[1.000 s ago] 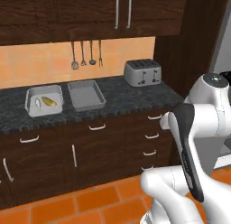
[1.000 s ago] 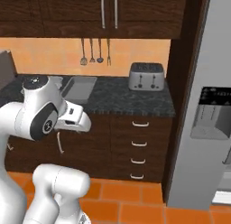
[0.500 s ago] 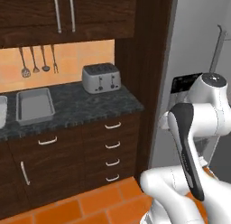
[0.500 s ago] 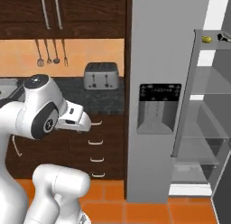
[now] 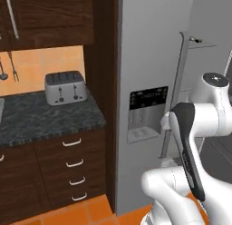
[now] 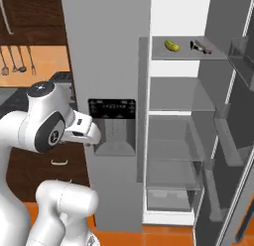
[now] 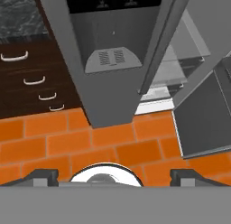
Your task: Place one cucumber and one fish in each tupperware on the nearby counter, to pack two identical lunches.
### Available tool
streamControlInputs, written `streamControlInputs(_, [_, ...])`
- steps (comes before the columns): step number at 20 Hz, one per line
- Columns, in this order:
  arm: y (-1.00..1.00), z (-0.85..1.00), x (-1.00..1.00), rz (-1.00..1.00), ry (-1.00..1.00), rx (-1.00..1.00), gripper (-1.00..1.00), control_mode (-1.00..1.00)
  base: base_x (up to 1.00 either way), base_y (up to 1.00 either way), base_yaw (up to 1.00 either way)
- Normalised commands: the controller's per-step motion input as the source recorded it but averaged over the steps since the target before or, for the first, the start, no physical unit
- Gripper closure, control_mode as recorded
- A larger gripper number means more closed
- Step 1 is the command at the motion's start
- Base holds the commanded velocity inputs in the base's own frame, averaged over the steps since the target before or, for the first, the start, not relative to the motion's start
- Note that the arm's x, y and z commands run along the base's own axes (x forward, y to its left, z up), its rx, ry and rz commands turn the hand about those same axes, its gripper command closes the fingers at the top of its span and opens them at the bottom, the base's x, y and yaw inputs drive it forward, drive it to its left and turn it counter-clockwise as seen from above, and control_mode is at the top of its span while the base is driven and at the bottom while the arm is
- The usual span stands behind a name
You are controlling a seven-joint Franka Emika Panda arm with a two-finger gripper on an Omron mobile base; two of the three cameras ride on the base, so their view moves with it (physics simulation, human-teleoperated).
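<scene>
On the top shelf of the open fridge lie one yellow-green cucumber (image 6: 171,45) and, to its right, one slim grey fish (image 6: 200,46). The dark speckled counter (image 5: 50,117) runs off to the left of the fridge. At the left edge of the left base view a light-grey sliver (image 5: 1,108) on the counter looks like the rim of one tupperware. My gripper (image 7: 115,175) is open and empty, its fingertips (image 7: 43,175) wide apart. It hangs in front of the fridge's dispenser, far below the shelf, and faces down at the orange tile floor.
A silver four-slot toaster (image 5: 65,87) stands on the counter beside the tall grey fridge (image 5: 149,61). The fridge's right door (image 6: 233,141) stands open over several bare glass shelves (image 6: 173,98). Dark drawers (image 7: 31,78) with silver handles lie under the counter.
Both base views have swept right, from the counter with the trays to the fridge, so the base has moved. The arm's pose and the open gripper look the same.
</scene>
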Motion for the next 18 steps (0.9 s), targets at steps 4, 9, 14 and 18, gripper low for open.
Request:
streamControlInputs(4, [0.0, 0.0, 0.0, 0.0, 0.0, 0.0, -1.0, 1.0, 0.05, -0.97, 0.06])
streamControlInputs(9, [0.0, 0.0, 0.0, 0.0, 0.0, 0.0, -1.0, 1.0, 0.3, -0.54, 0.03])
streamControlInputs(14, [0.0, 0.0, 0.0, 0.0, 0.0, 0.0, -1.0, 1.0, 0.09, -0.16, 0.01])
streamControlInputs(18, [0.0, 0.0, 0.0, 0.0, 0.0, 0.0, -1.0, 1.0, 0.34, -0.37, 0.02])
